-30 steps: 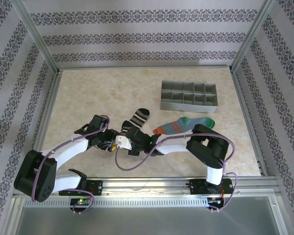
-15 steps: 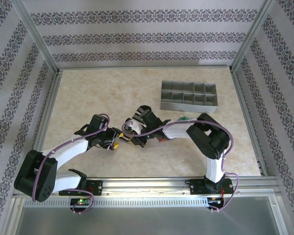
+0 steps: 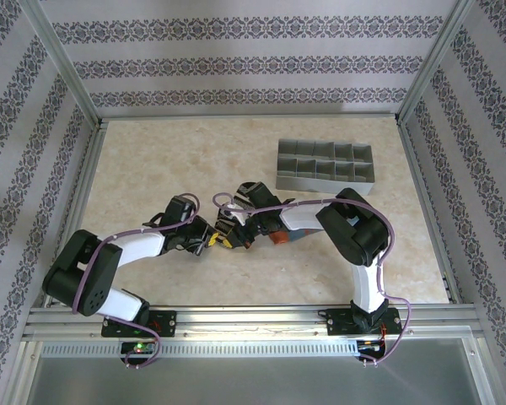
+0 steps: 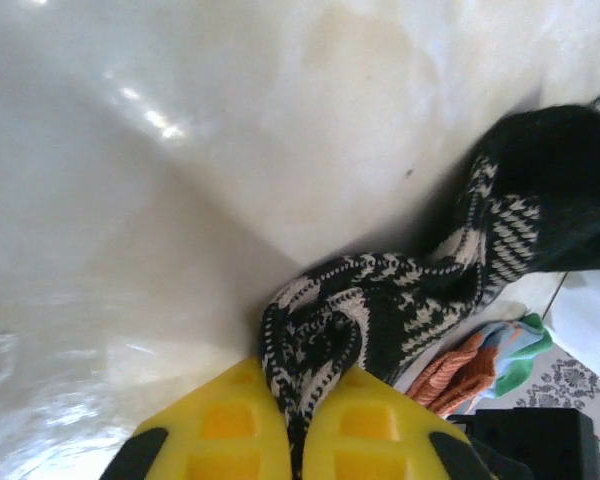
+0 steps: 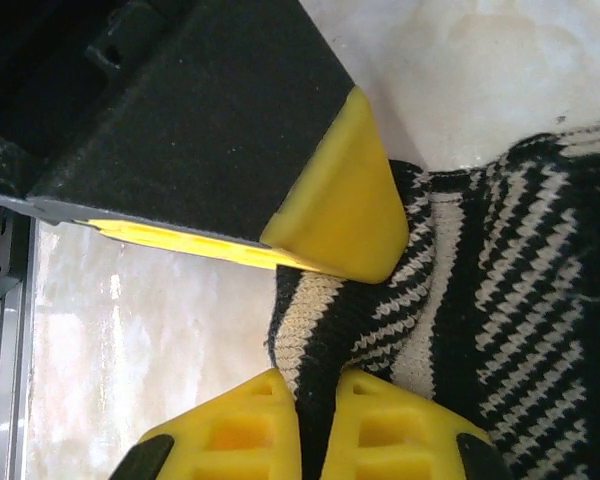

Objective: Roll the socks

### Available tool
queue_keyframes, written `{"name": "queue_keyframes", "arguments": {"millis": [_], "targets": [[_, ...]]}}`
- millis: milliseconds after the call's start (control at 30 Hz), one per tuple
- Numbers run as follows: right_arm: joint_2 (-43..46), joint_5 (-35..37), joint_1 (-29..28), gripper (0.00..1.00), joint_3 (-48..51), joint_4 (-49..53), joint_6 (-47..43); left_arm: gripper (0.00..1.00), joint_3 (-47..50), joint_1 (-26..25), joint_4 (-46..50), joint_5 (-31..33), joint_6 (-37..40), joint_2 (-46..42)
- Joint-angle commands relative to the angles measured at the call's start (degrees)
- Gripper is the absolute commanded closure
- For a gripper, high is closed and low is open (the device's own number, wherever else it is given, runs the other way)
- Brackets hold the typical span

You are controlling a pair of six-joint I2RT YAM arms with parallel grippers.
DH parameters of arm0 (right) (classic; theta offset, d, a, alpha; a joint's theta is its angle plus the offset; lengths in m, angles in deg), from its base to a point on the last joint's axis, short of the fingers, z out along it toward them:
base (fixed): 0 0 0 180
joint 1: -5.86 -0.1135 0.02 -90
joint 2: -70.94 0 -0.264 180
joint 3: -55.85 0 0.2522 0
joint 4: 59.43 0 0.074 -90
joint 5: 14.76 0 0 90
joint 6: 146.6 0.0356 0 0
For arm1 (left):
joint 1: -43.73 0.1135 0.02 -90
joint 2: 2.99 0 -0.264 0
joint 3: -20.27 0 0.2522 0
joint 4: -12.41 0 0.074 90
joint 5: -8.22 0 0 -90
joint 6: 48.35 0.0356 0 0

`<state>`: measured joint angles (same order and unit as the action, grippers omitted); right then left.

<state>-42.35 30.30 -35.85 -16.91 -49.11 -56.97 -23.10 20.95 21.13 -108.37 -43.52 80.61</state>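
The black sock with white stripes (image 3: 250,195) lies mid-table, its cuff end bunched between both grippers. My left gripper (image 3: 218,241) is shut on the black sock (image 4: 380,300), a fold of knit pinched between its yellow fingers (image 4: 230,430). My right gripper (image 3: 233,228) is shut on the same black sock (image 5: 480,330), fabric clamped between its yellow fingers (image 5: 250,430). The left gripper's yellow fingertip (image 5: 345,215) presses the cuff just above. The blue-teal sock with orange bands (image 3: 285,238) lies under the right arm, mostly hidden; its orange and green edge (image 4: 480,360) shows in the left wrist view.
A grey divided organiser tray (image 3: 325,165) stands at the back right. Aluminium frame rails (image 3: 84,194) and patterned walls bound the marble tabletop (image 3: 169,160). The two arms come close together near the table's middle.
The left arm swung right and the right gripper moved slightly up-right, so both met at the black sock's cuff. The right arm now covers most of the blue-teal sock.
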Motion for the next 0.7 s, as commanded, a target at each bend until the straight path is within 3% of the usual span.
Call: {"name": "queue_keyframes", "arguments": {"millis": [0, 133, 200, 300, 433, 667], "targets": [[-0.3, 7.2, -1.1, 0.94, 2.9, 6.9, -2.3, 1.0, 0.6, -2.7, 6.0, 2.5, -0.7, 1.2], [11.1, 22.0, -6.0, 0.63, 11.0, -1.2, -9.4, 1.0, 0.5, -4.5, 16.5, 4.6, -1.1, -3.1], [16.9, 35.0, -11.5, 0.54, 14.3, -4.5, -14.7, 1.0, 0.2, -5.5, 22.0, 6.1, -2.1, -5.4], [20.5, 48.6, -19.1, 0.51, 16.2, -6.2, -20.6, 1.0, 0.7, -6.6, 25.4, 7.1, -4.7, -7.9], [19.9, 60.6, -26.9, 0.49, 16.3, -9.2, -25.2, 1.0, 0.8, -7.1, 26.3, 6.9, -6.6, -8.8], [12.5, 67.3, -31.1, 0.54, 12.1, -10.8, -30.4, 1.0, -0.2, -7.1, 25.3, 5.7, -6.7, -6.9]]}}
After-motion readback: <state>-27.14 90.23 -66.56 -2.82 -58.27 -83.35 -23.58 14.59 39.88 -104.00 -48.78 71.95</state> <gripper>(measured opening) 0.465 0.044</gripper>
